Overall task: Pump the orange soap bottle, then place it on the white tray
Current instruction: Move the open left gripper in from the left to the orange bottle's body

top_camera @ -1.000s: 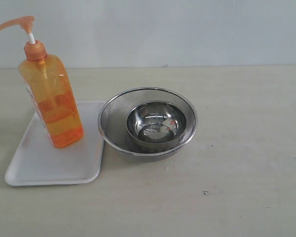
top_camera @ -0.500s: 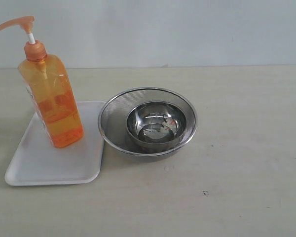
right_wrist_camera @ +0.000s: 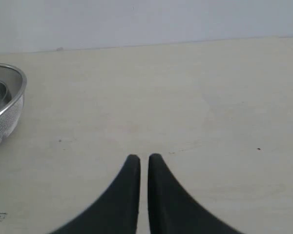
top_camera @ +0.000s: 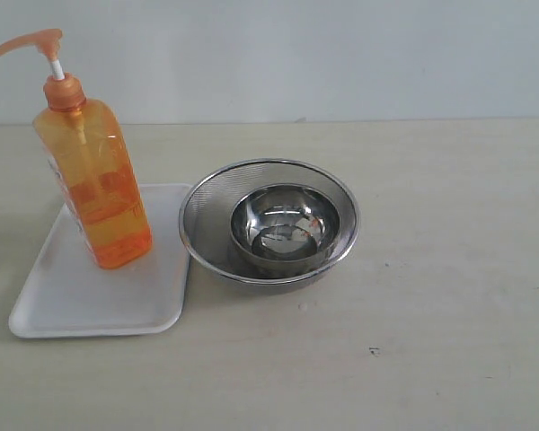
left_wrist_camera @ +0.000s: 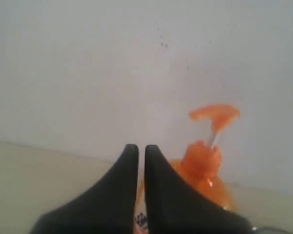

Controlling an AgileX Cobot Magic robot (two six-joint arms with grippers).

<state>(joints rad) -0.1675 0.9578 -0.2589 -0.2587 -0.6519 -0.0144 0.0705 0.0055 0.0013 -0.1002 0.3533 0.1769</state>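
1. Finds the orange soap bottle (top_camera: 94, 193) upright on the white tray (top_camera: 90, 305).
2. Shows the left pincer (left_wrist_camera: 141, 152) pressed together, empty, with the bottle just beyond.
3. Shows the right pincer (right_wrist_camera: 143, 162) together too, empty, above the counter (right_wrist_camera: 210, 122).
4. Sets a steel bowl (top_camera: 286, 224) inside the mesh strainer (top_camera: 207, 224) beside the tray.

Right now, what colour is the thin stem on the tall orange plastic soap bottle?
The stem is white; the exterior view shows it best.
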